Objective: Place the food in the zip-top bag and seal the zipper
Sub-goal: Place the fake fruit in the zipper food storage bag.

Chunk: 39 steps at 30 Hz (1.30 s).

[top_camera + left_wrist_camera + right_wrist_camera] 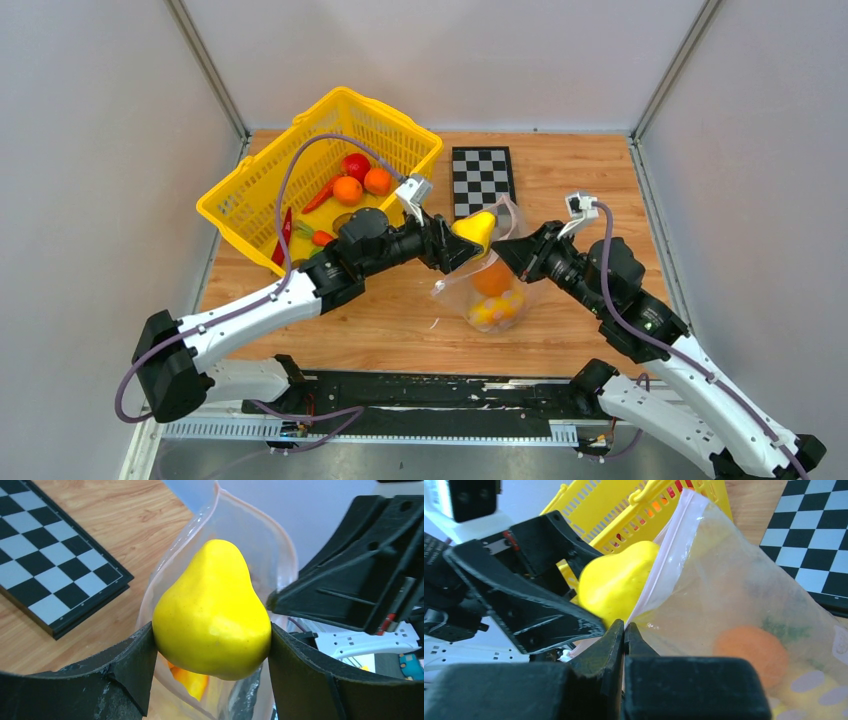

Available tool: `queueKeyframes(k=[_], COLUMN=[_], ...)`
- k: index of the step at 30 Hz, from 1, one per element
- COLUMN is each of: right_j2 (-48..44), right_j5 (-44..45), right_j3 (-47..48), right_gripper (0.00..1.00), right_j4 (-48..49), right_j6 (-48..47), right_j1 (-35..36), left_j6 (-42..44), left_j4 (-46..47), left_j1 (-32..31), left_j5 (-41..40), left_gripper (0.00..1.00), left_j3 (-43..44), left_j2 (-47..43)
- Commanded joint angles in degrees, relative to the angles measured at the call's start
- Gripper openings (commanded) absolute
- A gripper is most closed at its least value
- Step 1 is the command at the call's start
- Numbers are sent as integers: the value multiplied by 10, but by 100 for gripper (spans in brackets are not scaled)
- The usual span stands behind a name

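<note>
Zip-top bag (490,292), soft crinkly film, stood on the worktop (400,322), rim pinched in the right end effector (624,630). Yellow pear (212,605), light, probably slippery, was clamped across its belly by the left end effector (212,649) at the bag's mouth.

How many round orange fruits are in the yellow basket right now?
2, both in the basket: one orange fruit mid-floor, a second orange fruit just right of it, beside a red fruit. The left arm covers the near corner, so more may be hidden.
</note>
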Motion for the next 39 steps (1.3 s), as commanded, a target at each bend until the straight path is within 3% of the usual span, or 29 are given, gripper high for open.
queueKeyframes(k=[1, 5, 9, 11, 14, 26, 36, 39], right_j2=[-10, -2, 14, 21, 24, -8, -23, -23], right_j5=[-20, -38, -58, -66, -68, -55, 21, 34], right_j3=[5, 13, 22, 26, 26, -8, -12, -13], right_gripper=[0, 0, 0, 0, 0, 0, 0, 0], right_j4=[48, 51, 49, 48, 53, 106, 65, 54], right_j6=[-2, -6, -11, -13, -14, 15, 26, 27], right_j1=[2, 2, 2, 2, 2, 2, 2, 2], left_j6=[-8, -1, 47, 80, 99, 53, 61, 62], left_j4=[7, -5, -98, -163, -185, -104, -74, -73], left_j1=[-3, -3, -6, -15, -22, -39, -39, -39], left_j5=[-29, 2, 50, 26, 12, -17, 48, 53], left_gripper=[68, 68, 69, 69, 70, 77, 99, 100], left_j3=[5, 27, 108, 143, 158, 145, 146, 146], left_j2=[-1, 24, 64, 76, 79, 106, 104, 102])
